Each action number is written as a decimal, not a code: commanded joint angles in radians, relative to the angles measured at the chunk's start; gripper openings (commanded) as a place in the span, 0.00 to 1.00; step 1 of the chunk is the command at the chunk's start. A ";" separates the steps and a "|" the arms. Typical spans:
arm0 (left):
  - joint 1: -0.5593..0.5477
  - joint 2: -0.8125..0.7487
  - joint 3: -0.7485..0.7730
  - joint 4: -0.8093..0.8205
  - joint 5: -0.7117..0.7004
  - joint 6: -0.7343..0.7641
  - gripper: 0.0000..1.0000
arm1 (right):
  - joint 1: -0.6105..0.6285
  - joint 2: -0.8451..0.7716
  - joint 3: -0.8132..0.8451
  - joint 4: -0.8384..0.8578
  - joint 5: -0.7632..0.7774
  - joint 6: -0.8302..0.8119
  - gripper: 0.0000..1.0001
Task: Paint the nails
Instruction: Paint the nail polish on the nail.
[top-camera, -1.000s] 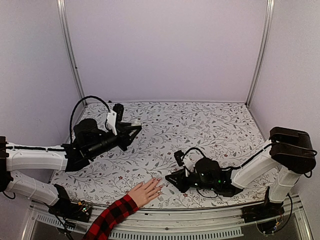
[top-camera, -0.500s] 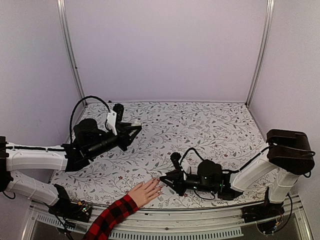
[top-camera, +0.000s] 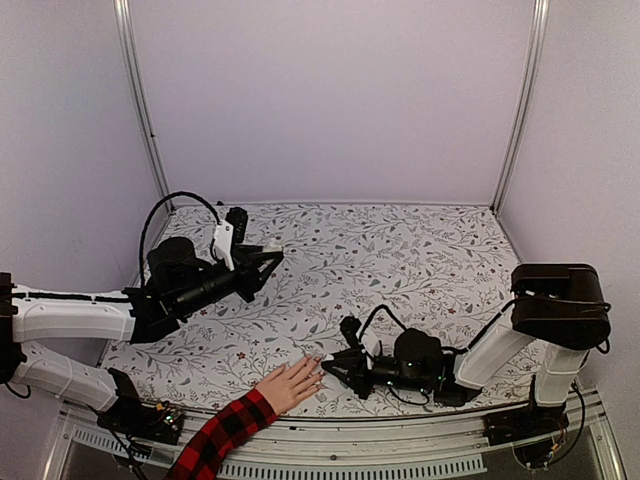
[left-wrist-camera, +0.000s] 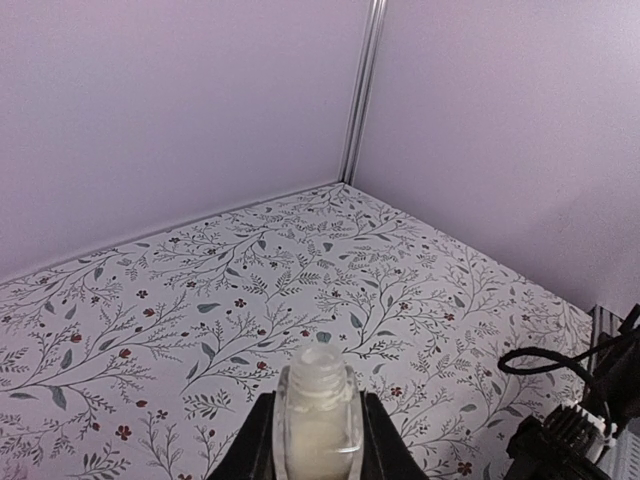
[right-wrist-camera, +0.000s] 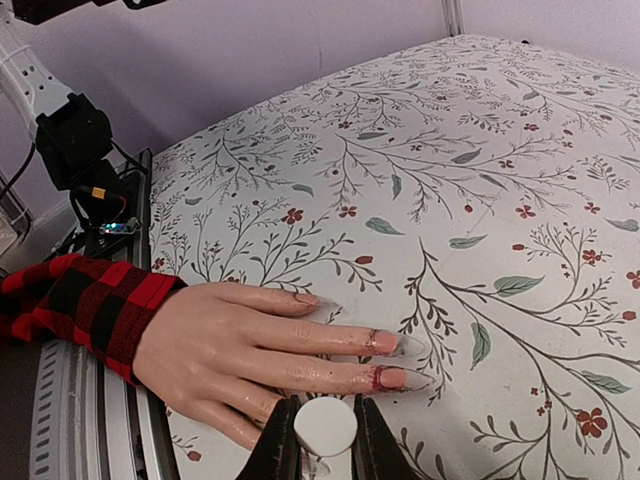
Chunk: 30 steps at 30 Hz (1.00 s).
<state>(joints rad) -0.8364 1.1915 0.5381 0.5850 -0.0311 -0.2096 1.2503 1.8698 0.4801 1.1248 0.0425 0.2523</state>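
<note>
A light-skinned hand (right-wrist-camera: 230, 345) in a red-and-black plaid sleeve (right-wrist-camera: 80, 310) lies flat on the floral table, fingers spread; it also shows in the top view (top-camera: 290, 383). Its nails (right-wrist-camera: 395, 378) are long, pale and glossy, with reddish smears at their bases. My right gripper (right-wrist-camera: 325, 430) is shut on a white brush cap (right-wrist-camera: 325, 425), low over the finger nearest the table's front edge; the brush tip is hidden. My left gripper (left-wrist-camera: 318, 425) is shut on a small clear uncapped bottle (left-wrist-camera: 318, 410) of pale liquid, held above the table's left side (top-camera: 262, 262).
The table has a white floral cover (top-camera: 420, 250) and lilac walls around. A black cable (left-wrist-camera: 545, 365) and the right arm show at the lower right of the left wrist view. A black clamp and electronics (right-wrist-camera: 85, 160) sit at the table's near edge by the sleeve.
My right gripper has moved only slightly with the brush cap, staying close to the hand's fingertips. The left arm and the hand have not moved.
</note>
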 joint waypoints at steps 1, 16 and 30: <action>0.006 0.000 0.024 0.013 0.004 0.010 0.00 | 0.008 0.033 -0.012 0.048 0.031 -0.007 0.00; 0.006 0.005 0.023 0.018 0.005 0.007 0.00 | 0.008 0.045 -0.005 0.034 0.057 0.001 0.00; 0.006 0.002 0.022 0.016 0.003 0.008 0.00 | 0.009 0.066 0.012 0.020 0.061 0.005 0.00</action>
<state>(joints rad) -0.8364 1.1919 0.5381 0.5850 -0.0307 -0.2100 1.2503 1.9217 0.4778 1.1366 0.0780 0.2508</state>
